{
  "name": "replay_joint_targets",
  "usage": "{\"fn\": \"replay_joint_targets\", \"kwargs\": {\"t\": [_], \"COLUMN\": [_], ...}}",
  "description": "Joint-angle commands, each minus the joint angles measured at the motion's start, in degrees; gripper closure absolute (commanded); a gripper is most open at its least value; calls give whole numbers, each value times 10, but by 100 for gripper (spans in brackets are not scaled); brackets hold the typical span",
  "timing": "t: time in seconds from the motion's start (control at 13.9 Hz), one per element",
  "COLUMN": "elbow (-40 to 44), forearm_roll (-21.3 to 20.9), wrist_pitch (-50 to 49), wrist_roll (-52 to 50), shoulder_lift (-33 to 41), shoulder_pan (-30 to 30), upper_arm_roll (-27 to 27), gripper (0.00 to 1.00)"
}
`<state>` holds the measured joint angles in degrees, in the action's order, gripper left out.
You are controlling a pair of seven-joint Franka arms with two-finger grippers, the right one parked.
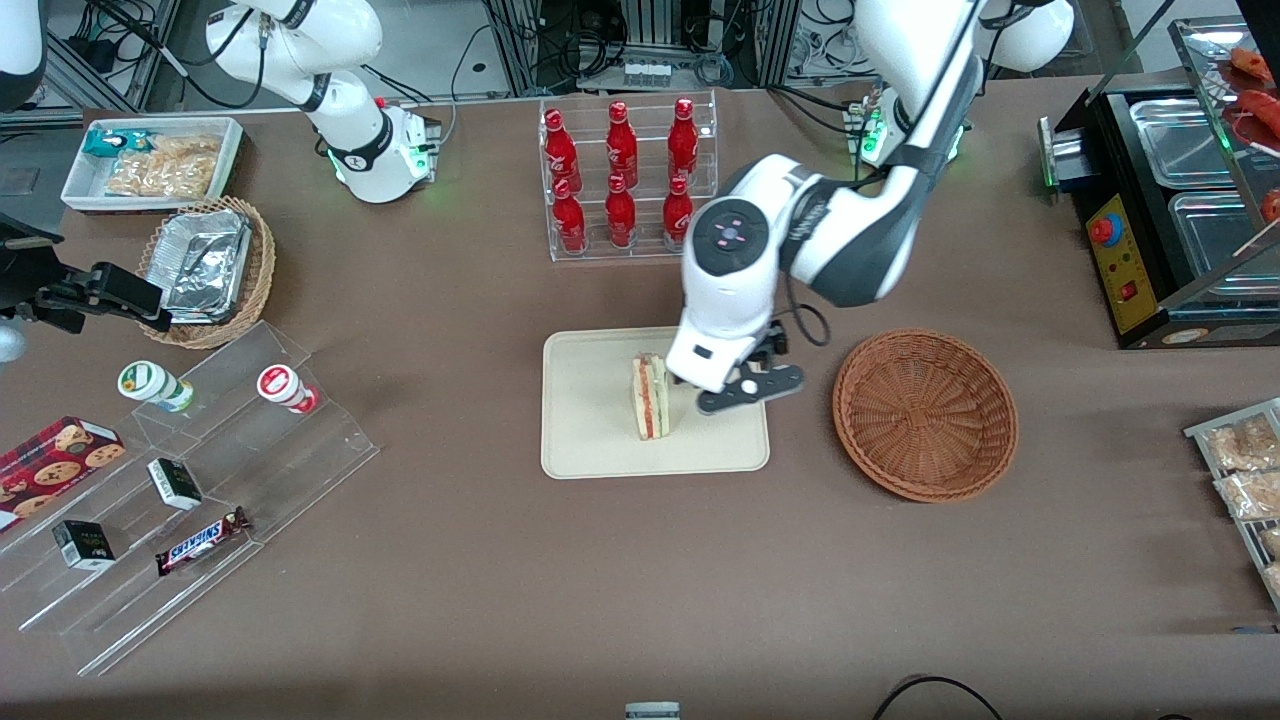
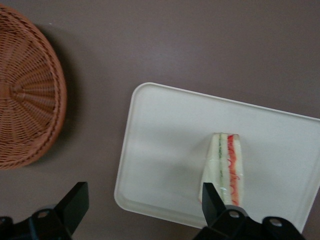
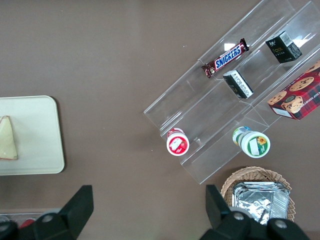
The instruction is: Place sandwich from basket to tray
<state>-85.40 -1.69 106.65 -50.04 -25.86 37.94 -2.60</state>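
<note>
Snack racks and bagged pastries [image 1: 1245,470] line the table's left and right sides; the work is mid-table. On the tray [image 1: 590,440], the sandwich [image 1: 650,397] stands on edge near the middle, filling stripes facing up. Over the tray's edge toward the basket [image 1: 925,413], the gripper [image 1: 735,385] hangs with its fingers [image 2: 212,200] spread wide and holding nothing, the fingertips well above the sandwich. The basket is empty on the table, toward the working arm's end. The placing looks done. Little risk remains, I judge: a sideways retreat would pass well above the upright wedge.
</note>
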Motion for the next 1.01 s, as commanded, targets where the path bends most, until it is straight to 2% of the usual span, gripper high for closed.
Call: {"fn": "replay_joint_targets", "kwargs": {"t": [0.0, 0.36, 0.58, 0.65, 0.79, 0.94], "elbow": [-48, -163, -170, -169, -159, -128], "forearm_roll": [20, 21, 21, 20, 21, 20], "wrist_pitch": [-20, -32, -106, -128, -175, -216], "wrist_roll": [57, 214, 304, 341, 412, 462], "shoulder_lift": [47, 168, 222, 237, 261, 264], "shoulder_pan": [-46, -139, -188, -236, -351, -400], "upper_arm_roll": [6, 6, 6, 23, 105, 119], "gripper": [0, 0, 0, 0, 0, 0]}}
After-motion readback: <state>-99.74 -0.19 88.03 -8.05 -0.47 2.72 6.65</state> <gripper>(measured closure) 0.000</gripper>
